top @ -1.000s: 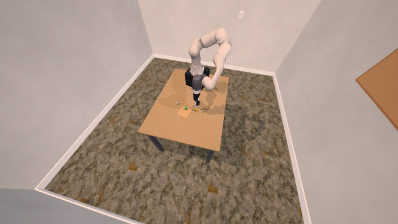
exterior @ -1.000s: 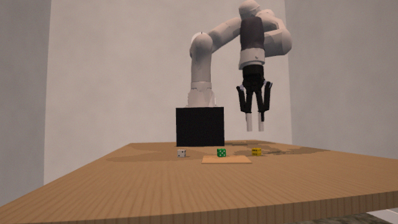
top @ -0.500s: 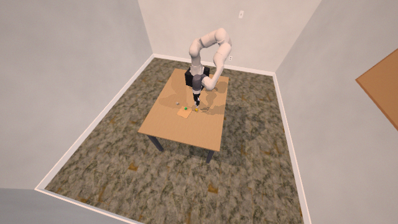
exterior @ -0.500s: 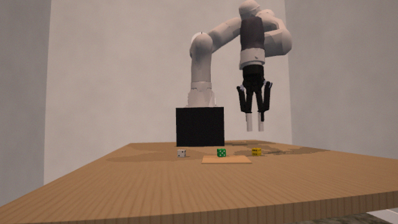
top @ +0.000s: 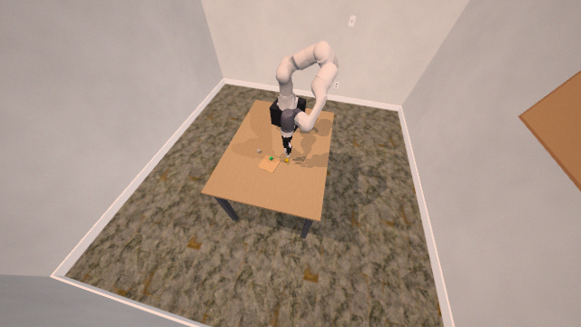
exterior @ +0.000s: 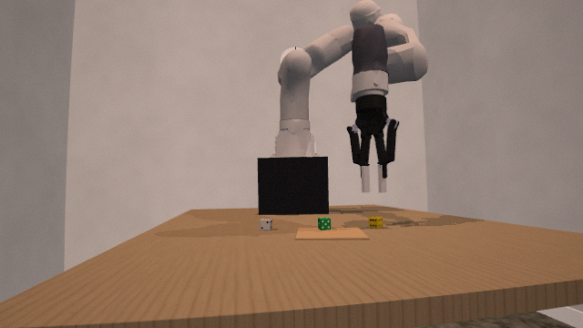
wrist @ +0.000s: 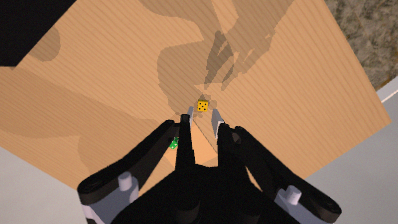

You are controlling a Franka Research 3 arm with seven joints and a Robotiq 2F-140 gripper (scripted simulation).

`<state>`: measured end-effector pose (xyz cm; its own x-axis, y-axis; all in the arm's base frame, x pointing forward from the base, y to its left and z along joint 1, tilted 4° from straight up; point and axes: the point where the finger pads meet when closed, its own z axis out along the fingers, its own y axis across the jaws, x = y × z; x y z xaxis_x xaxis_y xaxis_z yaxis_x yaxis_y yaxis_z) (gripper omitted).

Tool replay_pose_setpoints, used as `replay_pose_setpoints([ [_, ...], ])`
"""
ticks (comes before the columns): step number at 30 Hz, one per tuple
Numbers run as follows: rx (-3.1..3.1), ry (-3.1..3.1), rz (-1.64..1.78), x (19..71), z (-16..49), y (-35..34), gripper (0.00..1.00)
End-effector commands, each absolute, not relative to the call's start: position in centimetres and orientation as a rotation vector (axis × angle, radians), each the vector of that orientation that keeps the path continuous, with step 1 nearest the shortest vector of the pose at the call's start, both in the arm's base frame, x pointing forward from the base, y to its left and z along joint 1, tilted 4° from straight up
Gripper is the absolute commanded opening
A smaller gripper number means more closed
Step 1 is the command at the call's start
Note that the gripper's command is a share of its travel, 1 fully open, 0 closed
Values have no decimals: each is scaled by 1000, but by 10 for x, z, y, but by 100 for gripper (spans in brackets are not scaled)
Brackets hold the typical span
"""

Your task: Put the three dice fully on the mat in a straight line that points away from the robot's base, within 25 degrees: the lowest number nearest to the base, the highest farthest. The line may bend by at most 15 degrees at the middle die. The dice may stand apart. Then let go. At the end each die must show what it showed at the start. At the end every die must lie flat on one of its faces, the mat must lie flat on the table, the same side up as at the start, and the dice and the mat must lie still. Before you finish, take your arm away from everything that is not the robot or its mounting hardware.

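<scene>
Pale walls surround the wooden table (top: 254,191) (exterior: 273,273) (wrist: 325,100). Seen from the robot's base, nearer its right long edge than the others sits the white die (top: 259,151) (exterior: 266,224); the green die (top: 270,158) (exterior: 324,223) (wrist: 174,144) is at the base-side end of the mat (top: 270,165) (exterior: 332,234) (wrist: 202,142). Left of both as seen from the base, away from the corners, lies the yellow die (top: 287,160) (exterior: 375,222) (wrist: 202,106) — the gripper (top: 288,155) (exterior: 374,191) (wrist: 202,114) hovers above, fingers slightly apart, holding nothing.

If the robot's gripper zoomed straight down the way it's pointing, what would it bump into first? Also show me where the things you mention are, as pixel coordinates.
Probably the yellow die (top: 287,160) (exterior: 375,222) (wrist: 202,106), or the table (top: 254,182) (exterior: 291,273) (wrist: 300,100) around it. The gripper (top: 288,155) (exterior: 373,191) (wrist: 202,114) hangs above, but its exact line is hard to judge.
</scene>
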<state>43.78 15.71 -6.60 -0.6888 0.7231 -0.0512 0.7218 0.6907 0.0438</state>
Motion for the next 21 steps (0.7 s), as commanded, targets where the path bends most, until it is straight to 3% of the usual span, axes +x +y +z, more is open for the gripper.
replay_pose_setpoints([
  [1,1213,2829,28,438,-68,157,25],
  [21,1213,2829,28,440,-88,158,25],
])
